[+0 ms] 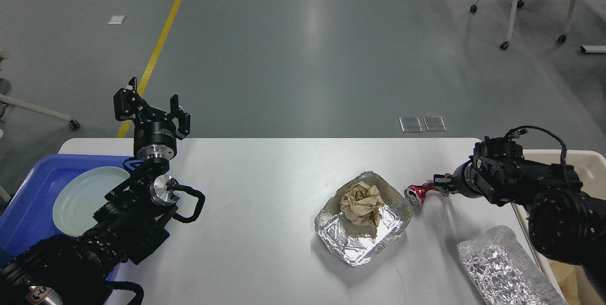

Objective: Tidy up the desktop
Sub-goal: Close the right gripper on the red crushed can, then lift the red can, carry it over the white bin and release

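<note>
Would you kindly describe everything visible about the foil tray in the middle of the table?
The foil tray is a shallow, roughly square dish of shiny, crinkled aluminium with rounded corners and a bent rim. It sits flat on the white desktop, turned diagonally. A crumpled brown paper ball lies in its far half. No gripper touches it.

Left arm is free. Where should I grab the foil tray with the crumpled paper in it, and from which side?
Probably pinch the foil tray at its near-left rim, coming from above and the left with the left gripper, which is open and raised. That flat lip is bare; the crumpled paper fills the far part, and the right gripper with its red object crowds the right corner.
</note>
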{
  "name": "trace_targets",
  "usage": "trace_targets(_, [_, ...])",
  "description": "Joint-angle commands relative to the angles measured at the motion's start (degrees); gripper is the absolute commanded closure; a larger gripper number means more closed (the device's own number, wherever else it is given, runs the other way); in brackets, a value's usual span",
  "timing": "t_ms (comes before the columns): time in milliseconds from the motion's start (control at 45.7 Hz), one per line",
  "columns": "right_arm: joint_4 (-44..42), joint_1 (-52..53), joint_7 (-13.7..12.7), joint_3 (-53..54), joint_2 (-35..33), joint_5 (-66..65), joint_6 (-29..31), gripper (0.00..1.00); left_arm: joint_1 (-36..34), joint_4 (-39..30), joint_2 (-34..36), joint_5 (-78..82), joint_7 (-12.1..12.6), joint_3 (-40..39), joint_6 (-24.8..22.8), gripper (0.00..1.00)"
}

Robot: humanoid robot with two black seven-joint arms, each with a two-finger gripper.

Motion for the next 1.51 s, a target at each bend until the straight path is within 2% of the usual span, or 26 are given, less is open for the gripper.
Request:
trace_targets(0, [0.0,0.0,0.1,0.1,0.1,0.0,-0.1,1.0,0.0,0.0,0.0,0.0,0.0,0.0,0.0,0.0])
trace_targets(306, [0.3,1.4,0.9,0.1,0.2,0.0,0.7,1.0,0.0,0.0,0.0,0.0,0.0,0.0,0.0,0.0])
trace_targets(394, [0.8,3.9,2.4,0.6,0.1,0.1,2.0,1.0,0.0,0.0,0.0,0.0,0.0,0.0,0.0,0.0])
trace_targets(831, [1.9,28.6,10.6,1.7,-3.0,0.0,25.9,1.0,0.0,0.0,0.0,0.0,0.0,0.0,0.0,0.0])
trace_targets(963, [4.2,37.7,13.9,2.6,-3.1,0.0,26.6,1.0,0.0,0.0,0.0,0.0,0.0,0.0,0.0,0.0])
trace_targets(1028, [7.1,42.9,14.9,3.8,-4.1,0.1,26.6,1.0,0.0,0.0,0.0,0.0,0.0,0.0,0.0,0.0])
trace_targets(1116, [13.1,50.6,14.9,7.0,-6.6,0.1,26.6,1.0,0.0,0.0,0.0,0.0,0.0,0.0,0.0,0.0])
trace_targets(1357, [38.8,73.9,14.6,15.3,-14.5,0.0,26.6,1.0,0.0,0.0,0.0,0.0,0.0,0.0,0.0,0.0])
trace_targets(1488, [48.5,83.3,14.6,15.6,-16.3,0.1,26.6,1.0,0.0,0.0,0.0,0.0,0.0,0.0,0.0,0.0])
